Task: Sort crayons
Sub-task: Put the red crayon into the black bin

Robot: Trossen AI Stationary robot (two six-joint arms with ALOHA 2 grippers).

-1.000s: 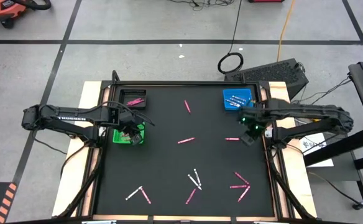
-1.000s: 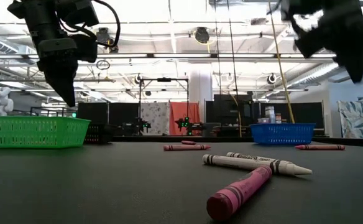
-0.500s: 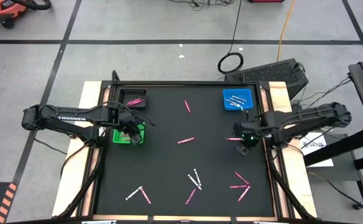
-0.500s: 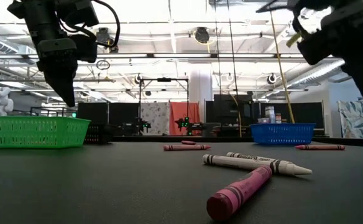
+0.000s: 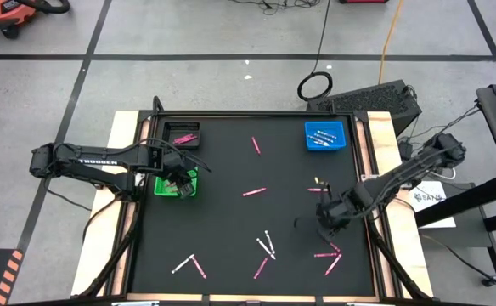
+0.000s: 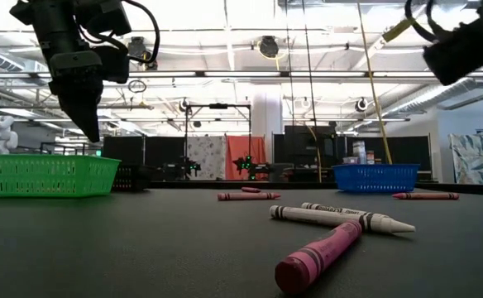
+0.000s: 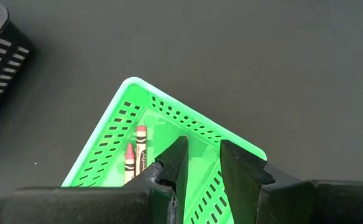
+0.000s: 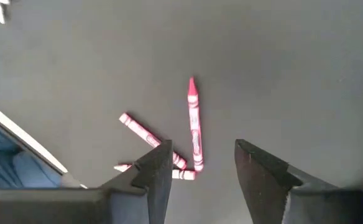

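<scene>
Left pincer (image 7: 199, 163) hangs open and empty over the green basket (image 7: 188, 121) holding two crayons (image 7: 135, 154).

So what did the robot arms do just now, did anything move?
The right tool swung from beside the blue tray toward the front of the table, over a cluster of pink crayons, and its fingers opened wider. It holds nothing. The left tool stayed open over the green tray. No crayon on the table moved.

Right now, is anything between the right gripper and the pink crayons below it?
Nothing visible. The right gripper is open above bare mat, with the pink crayons lying uncovered ahead of its fingers.
</scene>
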